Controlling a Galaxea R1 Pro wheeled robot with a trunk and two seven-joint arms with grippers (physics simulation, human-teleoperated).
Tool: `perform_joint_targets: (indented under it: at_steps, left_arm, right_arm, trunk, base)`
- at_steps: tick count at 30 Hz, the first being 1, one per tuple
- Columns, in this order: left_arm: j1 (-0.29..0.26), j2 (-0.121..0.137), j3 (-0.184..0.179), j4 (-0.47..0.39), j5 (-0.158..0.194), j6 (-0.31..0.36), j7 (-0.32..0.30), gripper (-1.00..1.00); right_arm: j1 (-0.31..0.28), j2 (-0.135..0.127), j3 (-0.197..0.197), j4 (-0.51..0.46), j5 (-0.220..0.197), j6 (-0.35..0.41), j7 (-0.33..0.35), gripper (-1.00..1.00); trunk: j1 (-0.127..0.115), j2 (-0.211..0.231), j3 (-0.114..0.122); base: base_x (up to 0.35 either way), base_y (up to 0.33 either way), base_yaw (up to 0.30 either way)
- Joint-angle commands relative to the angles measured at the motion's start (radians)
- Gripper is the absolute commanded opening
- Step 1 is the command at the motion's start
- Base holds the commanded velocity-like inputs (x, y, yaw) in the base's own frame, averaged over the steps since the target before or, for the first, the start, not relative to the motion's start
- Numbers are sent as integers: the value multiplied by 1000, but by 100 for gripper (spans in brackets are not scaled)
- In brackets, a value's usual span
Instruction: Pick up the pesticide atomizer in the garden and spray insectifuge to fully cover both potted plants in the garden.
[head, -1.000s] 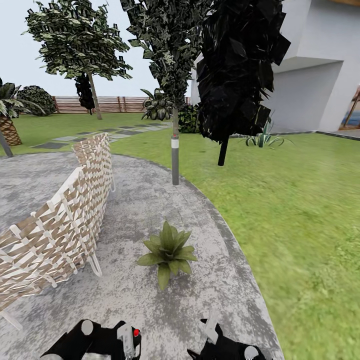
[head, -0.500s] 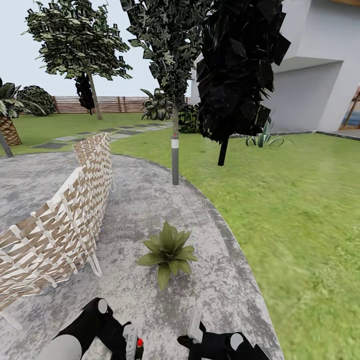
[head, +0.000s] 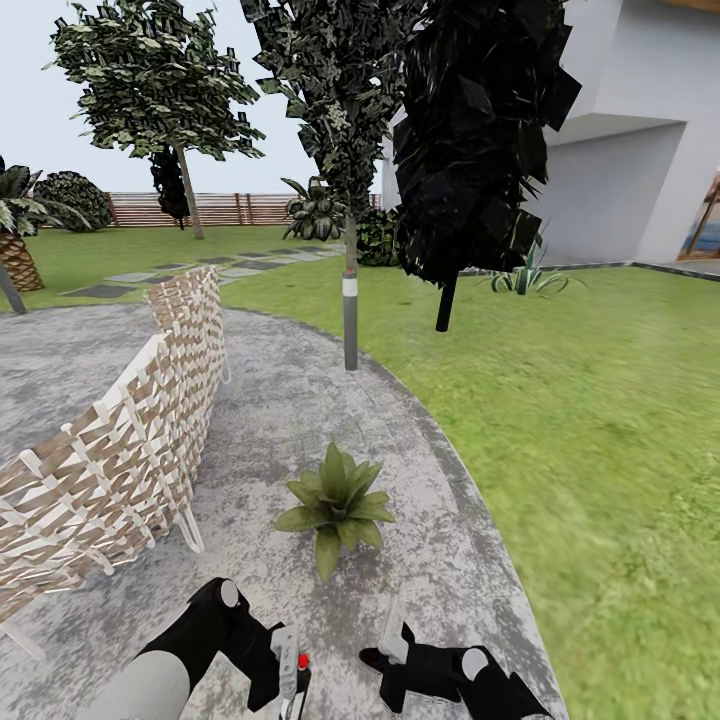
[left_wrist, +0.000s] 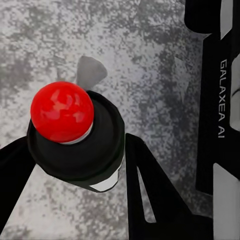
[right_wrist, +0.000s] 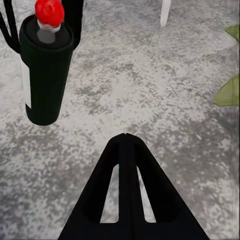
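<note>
Red-knobbed black cylindrical atomizer (left_wrist: 75, 137)

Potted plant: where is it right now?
Head view: the potted plant sits on the grey patio, centre frame, right of the woven screen and just ahead of both grippers; two leaf tips show in the right wrist view.

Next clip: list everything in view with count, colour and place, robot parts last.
potted plant: one, green, on the patio ahead
patio: one, mottled grey, round
woven screen: one, brown and white, on the patio's left
lawn: green, around the patio
trees: three, dark-leaved, behind the patio
fence: brown slats, far back
building: pale grey, far right
pesticide atomizer: one, black with a red top, held above the patio
left tool: black, shut on the atomizer
right tool: black, shut, holding nothing
</note>
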Motion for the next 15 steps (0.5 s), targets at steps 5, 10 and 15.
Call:
perform_joint_targets:
  at_steps: [5, 10, 15]
  left_arm:
    - [1, -2, 9, -1, -10, -10, 7, -100]
    - [8, -33, 11, 7, -9, -9, 96, -100]
    - [9, -65, -16, 13, -13, -5, 143, -100]
  right_arm:
    - [-13, 1, -7, 1, 6, -6, 8, -100]
    - [-14, 1, -7, 5, 6, -9, 62, -100]
    - [-14, 1, -7, 6, 6, -9, 70, -100]
  trunk:
    - [0, 0, -1]
    - [0, 0, -1]
    - [0, 0, -1]
  base:
    - [0, 0, 0]
    - [0, 0, 0]
    - [0, 0, 0]
